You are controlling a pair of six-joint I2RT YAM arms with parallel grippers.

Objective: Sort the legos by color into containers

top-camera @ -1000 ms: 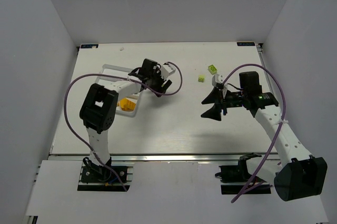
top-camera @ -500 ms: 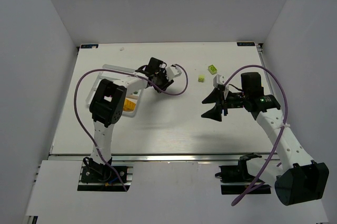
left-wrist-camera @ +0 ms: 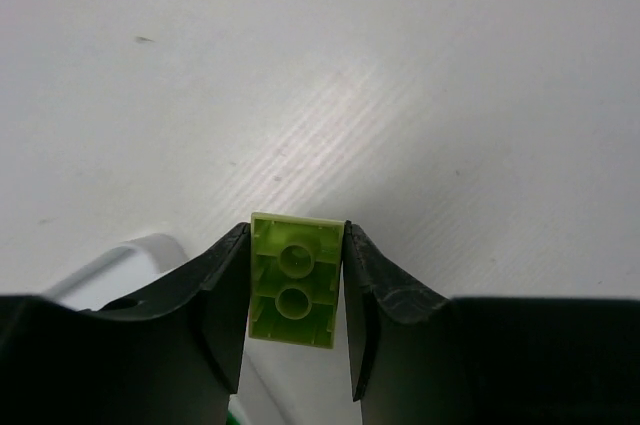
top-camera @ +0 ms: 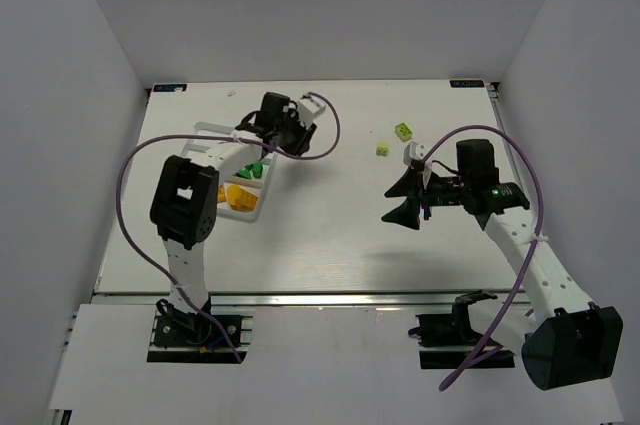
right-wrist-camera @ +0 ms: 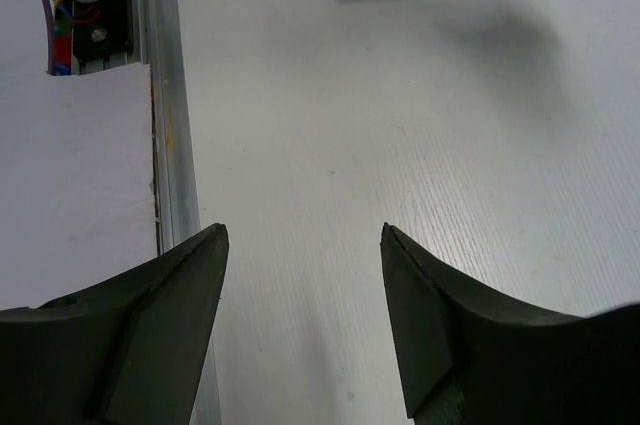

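A pale lime brick (left-wrist-camera: 295, 280), two circles on its visible face, is clamped between the left fingers (left-wrist-camera: 218, 290), one finger pressed against each long side. It is held over the white surface (top-camera: 320, 245), just past a corner of the tray (top-camera: 213, 128). A bit of white rim shows at the lower left of the left wrist view. From above, the left arm reaches across the tray's far end, and I can't make out the brick there.

In the tray, an orange-yellow brick (top-camera: 238, 197) sits in the near compartment, with dark green bricks (top-camera: 253, 170) in the one beyond it. Well over to the right, a loose lime brick (top-camera: 403, 131) lies on the surface. A second loose lime brick (top-camera: 382, 149) is near it but not touching.

The right fingers (top-camera: 404, 185) are spread wide with nothing between them. They hover over bare surface near the two loose bricks and point toward the tray, whose near end shows at the top of the right wrist view.
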